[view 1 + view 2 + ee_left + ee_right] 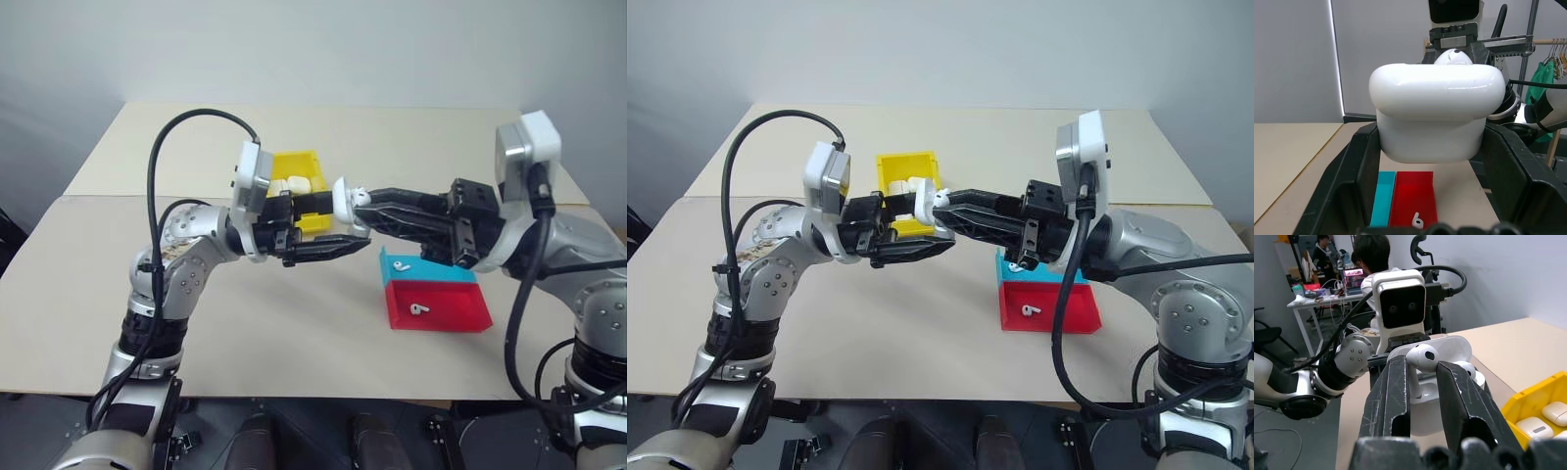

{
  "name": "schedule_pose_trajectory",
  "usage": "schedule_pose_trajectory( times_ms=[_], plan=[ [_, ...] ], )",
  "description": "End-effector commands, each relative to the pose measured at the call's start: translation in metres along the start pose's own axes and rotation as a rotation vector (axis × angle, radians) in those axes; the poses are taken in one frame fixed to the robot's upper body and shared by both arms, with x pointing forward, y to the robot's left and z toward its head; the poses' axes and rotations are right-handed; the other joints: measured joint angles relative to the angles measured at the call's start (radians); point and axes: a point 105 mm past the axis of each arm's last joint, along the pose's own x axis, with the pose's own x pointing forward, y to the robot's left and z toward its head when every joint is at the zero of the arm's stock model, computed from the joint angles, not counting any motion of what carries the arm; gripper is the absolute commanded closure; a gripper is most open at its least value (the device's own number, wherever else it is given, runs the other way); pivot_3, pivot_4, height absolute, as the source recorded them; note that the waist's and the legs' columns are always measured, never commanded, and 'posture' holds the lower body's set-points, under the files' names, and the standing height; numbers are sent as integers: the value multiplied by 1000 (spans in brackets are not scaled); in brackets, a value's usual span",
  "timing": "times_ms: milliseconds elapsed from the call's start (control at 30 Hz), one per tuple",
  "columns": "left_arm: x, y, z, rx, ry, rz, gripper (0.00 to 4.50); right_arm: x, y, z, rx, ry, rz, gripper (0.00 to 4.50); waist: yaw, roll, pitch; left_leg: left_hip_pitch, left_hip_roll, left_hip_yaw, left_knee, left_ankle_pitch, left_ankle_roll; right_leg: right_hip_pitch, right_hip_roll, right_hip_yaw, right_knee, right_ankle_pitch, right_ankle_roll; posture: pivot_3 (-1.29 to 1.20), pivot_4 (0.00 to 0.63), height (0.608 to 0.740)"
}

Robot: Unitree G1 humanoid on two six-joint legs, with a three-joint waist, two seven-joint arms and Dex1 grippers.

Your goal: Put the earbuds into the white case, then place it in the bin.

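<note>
Nearest the head camera, the left gripper [323, 245] hung above the table [294, 323], its fingers pinching the white case [1435, 117] by its lower body, the lid tipped open toward the other arm. Just to its right, the right gripper [1422, 382] pointed back at it, pressed together on one earbud [1422, 356] held by the bulb, the stem poised at the open mouth of the case. Behind the two grippers sat the yellow bin [297, 174], already holding several cases. Below and right of the right gripper lay the teal and red tray [431, 294] with two more earbuds [419, 309] on it. The case looked light, rigid and slick, so a flat-sided grip suited it; the earbud seemed tiny and slippery, best taken by its bulb.
</note>
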Motion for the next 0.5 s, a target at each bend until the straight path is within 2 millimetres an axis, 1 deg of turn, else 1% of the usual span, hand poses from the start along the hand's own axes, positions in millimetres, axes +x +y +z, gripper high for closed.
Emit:
schedule_pose_trajectory(
  times_ms=[33,67,133,167,233,400,433,500],
  plan=[
    [-1,-1,10,45,-18,-3,1724,-1,4,2,-43,8,26,3859,0,0,0,0,0,0,0,0,0,0,0,0,0,0,0,0,150,740],
    [-1,-1,10,45,-19,-2,1724,0,4,2,-45,12,30,3859,0,0,0,0,0,0,0,0,0,0,0,0,0,0,0,0,150,740],
    [-1,-2,10,47,-19,-2,1724,0,5,1,-52,20,38,3135,0,0,0,0,0,0,0,0,0,0,0,0,0,0,0,0,150,740],
    [0,-2,10,47,-19,-2,1724,0,6,0,-55,25,43,2930,0,0,0,0,0,0,0,0,0,0,0,0,0,0,0,0,150,740],
    [0,-2,10,48,-20,-2,1724,-1,6,0,-66,36,49,2170,0,0,0,0,0,0,0,0,0,0,0,0,0,0,0,0,150,740],
    [1,-2,10,50,-21,-3,1724,-5,4,0,-88,49,43,544,0,0,0,0,0,0,0,0,0,0,0,0,0,0,0,0,150,740],
    [1,-2,10,50,-21,-2,1724,-6,4,0,-91,50,43,544,1,0,0,0,0,0,0,0,0,0,0,0,0,0,0,0,150,740],
    [1,-1,10,48,-19,-1,1724,-13,3,7,-91,46,52,544,1,0,0,0,0,0,0,0,0,0,0,0,0,0,0,0,150,740]
  ],
)
